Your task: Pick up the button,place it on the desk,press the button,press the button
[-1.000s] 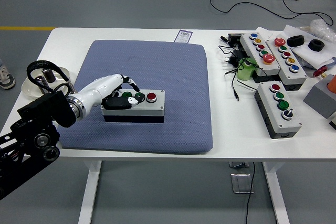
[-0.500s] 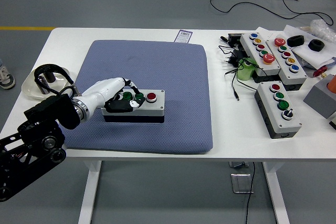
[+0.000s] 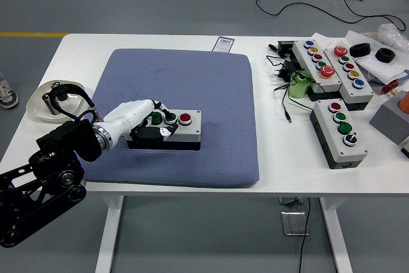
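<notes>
A grey button box with green buttons and one red button lies on the blue mat, near its middle. My left hand reaches in from the lower left and rests over the box's left half. Its fingers reach over the box's top, with a fingertip by the middle green button. The box's left end is hidden under the hand. My right arm is out of view.
A white bowl with a small cup sits at the table's left edge. At the right lie three more button boxes, a green cup, cables, black rings and a grey block.
My left arm has moved down a little over the box's left half. The box itself has stayed in place.
</notes>
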{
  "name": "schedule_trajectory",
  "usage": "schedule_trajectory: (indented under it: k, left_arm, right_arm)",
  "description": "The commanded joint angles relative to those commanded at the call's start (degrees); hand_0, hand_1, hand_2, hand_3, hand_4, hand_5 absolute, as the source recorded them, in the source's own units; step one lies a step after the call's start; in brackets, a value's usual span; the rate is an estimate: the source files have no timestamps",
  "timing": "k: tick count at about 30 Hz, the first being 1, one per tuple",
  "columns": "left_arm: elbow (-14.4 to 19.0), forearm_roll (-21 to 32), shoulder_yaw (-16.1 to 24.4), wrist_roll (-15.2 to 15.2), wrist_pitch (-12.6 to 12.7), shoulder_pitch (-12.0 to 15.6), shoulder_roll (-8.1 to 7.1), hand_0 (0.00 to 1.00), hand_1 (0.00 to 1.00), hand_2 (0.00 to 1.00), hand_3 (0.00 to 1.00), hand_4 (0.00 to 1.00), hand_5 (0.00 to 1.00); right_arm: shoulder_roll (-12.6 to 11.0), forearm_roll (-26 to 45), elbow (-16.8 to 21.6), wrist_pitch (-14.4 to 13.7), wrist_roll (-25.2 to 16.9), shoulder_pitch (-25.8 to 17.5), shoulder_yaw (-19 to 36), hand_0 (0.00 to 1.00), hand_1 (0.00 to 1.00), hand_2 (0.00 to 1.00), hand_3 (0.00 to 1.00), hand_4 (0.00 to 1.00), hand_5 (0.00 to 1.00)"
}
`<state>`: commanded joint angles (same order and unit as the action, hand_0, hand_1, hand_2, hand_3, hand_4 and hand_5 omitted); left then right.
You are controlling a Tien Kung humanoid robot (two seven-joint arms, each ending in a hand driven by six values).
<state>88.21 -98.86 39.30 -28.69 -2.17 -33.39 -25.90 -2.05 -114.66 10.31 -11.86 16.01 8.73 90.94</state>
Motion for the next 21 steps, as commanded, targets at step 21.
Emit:
schedule_trajectory:
  k: [21]
  left_arm:
    - [0.0,0.4,-0.5,1.3,2.4,-1.4,4.66,0.002,0.002,0.010,0.718,0.655,0.745]
  right_arm:
    - [0.0,0.2,0.0,0.0,0.1,0.0,-0.3,0.673,0.658,0.674,0.624,0.310,0.173]
